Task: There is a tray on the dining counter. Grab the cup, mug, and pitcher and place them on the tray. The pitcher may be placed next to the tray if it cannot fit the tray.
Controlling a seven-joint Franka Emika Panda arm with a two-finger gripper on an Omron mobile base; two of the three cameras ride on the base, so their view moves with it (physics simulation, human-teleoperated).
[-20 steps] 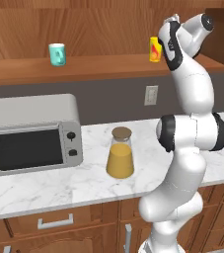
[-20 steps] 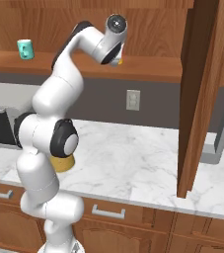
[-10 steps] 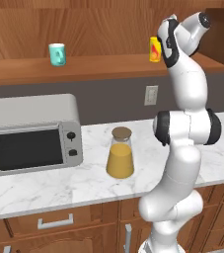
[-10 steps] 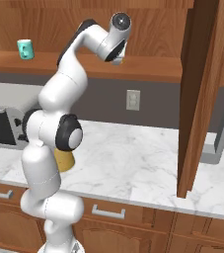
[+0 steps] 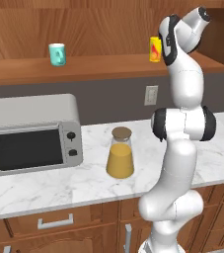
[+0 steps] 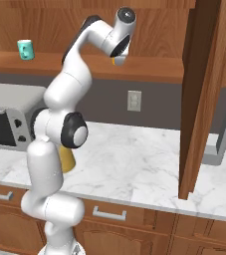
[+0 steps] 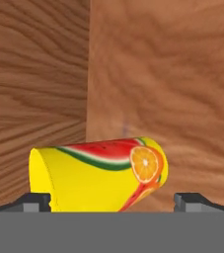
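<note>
The hand [image 7: 111, 200] is spread wide at the yellow cup [image 7: 98, 175] up on the shelf [image 5: 84, 69], fingers either side, ready to pinch it.

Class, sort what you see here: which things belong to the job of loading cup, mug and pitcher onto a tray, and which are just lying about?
Belongs to the job:
- cup, on the shelf, between the open gripper tips
- mug, on the shelf
- pitcher, on the marble counter

Just lying about:
- microwave
- wall socket
</note>
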